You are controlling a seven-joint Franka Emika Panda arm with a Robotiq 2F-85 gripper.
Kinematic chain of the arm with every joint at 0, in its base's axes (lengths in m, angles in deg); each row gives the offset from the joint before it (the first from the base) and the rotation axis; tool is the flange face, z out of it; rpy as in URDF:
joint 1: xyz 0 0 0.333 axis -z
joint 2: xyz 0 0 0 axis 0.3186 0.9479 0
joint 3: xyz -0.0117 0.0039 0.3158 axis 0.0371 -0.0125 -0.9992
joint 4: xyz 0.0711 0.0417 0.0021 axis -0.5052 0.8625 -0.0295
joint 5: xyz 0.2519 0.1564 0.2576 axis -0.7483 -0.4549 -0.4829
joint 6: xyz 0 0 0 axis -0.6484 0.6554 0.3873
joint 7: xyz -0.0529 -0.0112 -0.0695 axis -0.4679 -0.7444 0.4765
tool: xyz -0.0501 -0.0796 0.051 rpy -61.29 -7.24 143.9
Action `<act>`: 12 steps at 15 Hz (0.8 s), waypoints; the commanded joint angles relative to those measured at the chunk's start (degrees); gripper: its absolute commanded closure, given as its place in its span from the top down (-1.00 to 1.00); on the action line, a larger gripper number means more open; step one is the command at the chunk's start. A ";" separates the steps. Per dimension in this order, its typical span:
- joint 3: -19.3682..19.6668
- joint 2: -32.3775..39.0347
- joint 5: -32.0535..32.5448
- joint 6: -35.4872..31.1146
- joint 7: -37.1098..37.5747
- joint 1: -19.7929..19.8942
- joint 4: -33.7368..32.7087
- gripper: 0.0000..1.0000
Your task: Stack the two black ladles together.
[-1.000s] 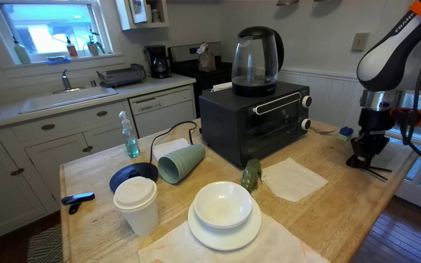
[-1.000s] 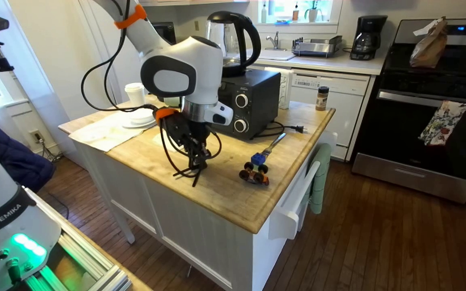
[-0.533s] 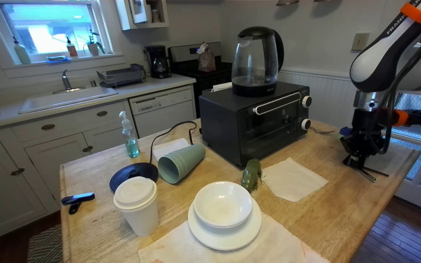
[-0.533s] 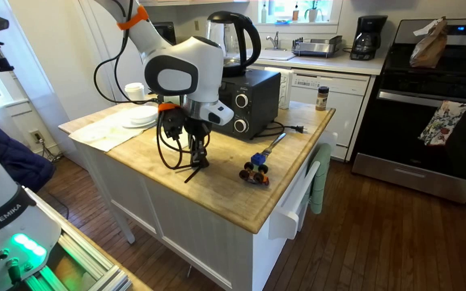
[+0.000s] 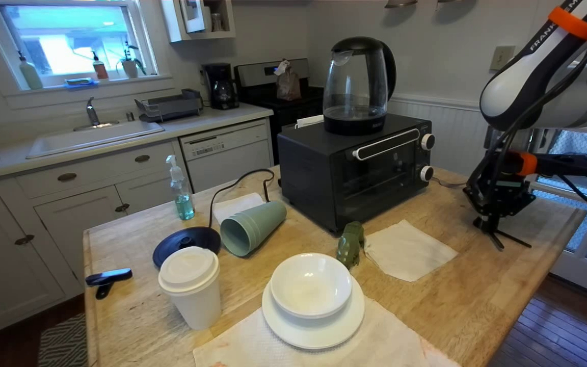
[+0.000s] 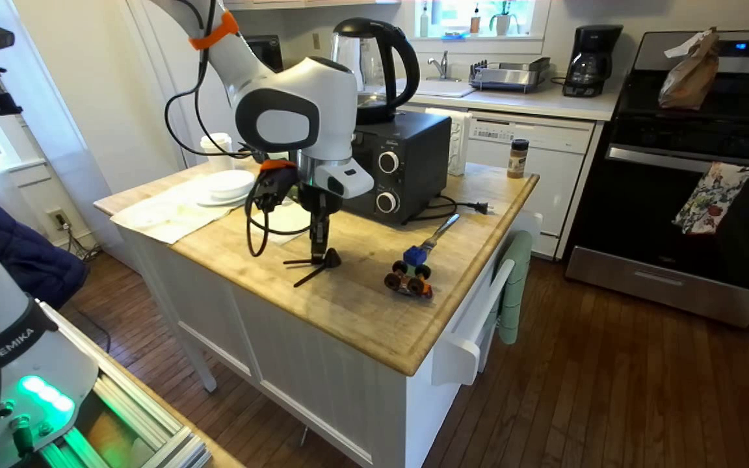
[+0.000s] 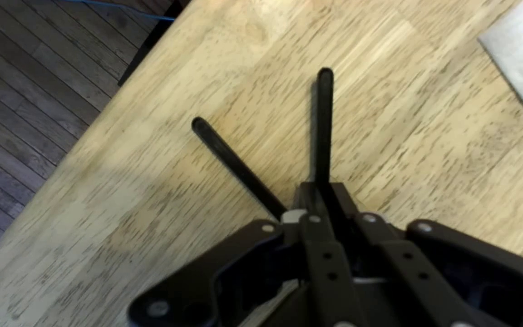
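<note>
Two slim black ladles lie crossed under my gripper. In the wrist view, one ladle's handle (image 7: 324, 127) runs straight out from between the fingertips of my gripper (image 7: 322, 187). The gripper is shut on this handle. The other ladle's handle (image 7: 239, 168) slants out to the left, passing behind the left finger. In both exterior views the gripper (image 6: 320, 257) points down at the tabletop. The two handles fan out from it, and a dark scoop head (image 6: 332, 258) shows beside the fingertips. The heads overlap; I cannot tell whether they are nested or how far they are off the table.
A toaster oven (image 5: 354, 168) bearing a glass kettle (image 5: 357, 92) stands behind. A toy car (image 6: 408, 284), blue block (image 6: 415, 255) and fork (image 6: 439, 234) lie near the gripper. A napkin (image 5: 410, 250), green figure (image 5: 349, 244) and white plate (image 5: 314, 339) are also there. The table edge (image 7: 57, 168) is close.
The wrist has turned and the gripper has shifted a little across the table, leftward in an exterior view. Both ladle handles have swung round with it and stand wider apart in that view.
</note>
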 commanded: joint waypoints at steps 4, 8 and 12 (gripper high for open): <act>-1.33 0.08 -2.45 -2.05 -11.50 2.20 0.06 -0.96; -1.97 -0.53 -2.48 -2.05 -20.35 3.62 0.02 -0.96; -3.05 -1.16 -2.62 -0.79 -31.10 5.41 -0.31 -0.96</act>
